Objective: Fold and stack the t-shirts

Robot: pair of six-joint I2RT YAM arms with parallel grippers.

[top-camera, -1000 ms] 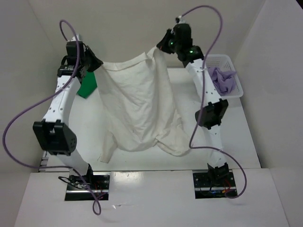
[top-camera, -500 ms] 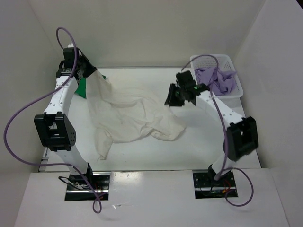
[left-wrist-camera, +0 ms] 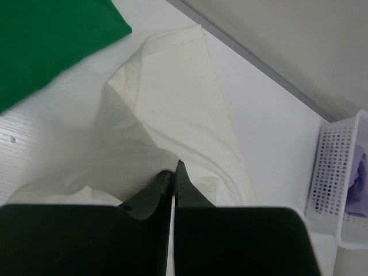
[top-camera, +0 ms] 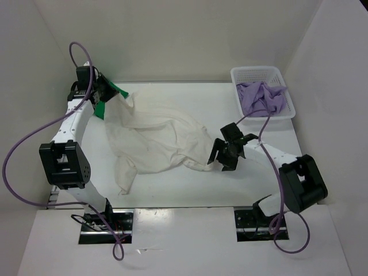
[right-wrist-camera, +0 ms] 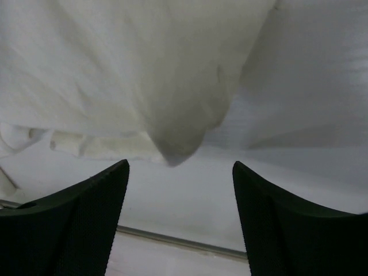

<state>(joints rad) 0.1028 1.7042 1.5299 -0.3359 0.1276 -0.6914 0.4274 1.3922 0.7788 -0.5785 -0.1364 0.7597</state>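
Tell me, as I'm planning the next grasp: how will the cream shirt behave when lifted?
Likely floppy: the cream shirt lies rumpled in soft folds. It would probably drape from the left gripper, shut on its edge. Pushed, it may bunch.

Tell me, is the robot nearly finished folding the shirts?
Not nearly. Done: only the green shirt looks flat and folded, in the far left corner. In hand: the cream shirt lies crumpled on the table, one corner pinched in the left gripper; the right gripper is open beside it. Left: folding that one, then the purple shirt bunched in the basket, then stacking.
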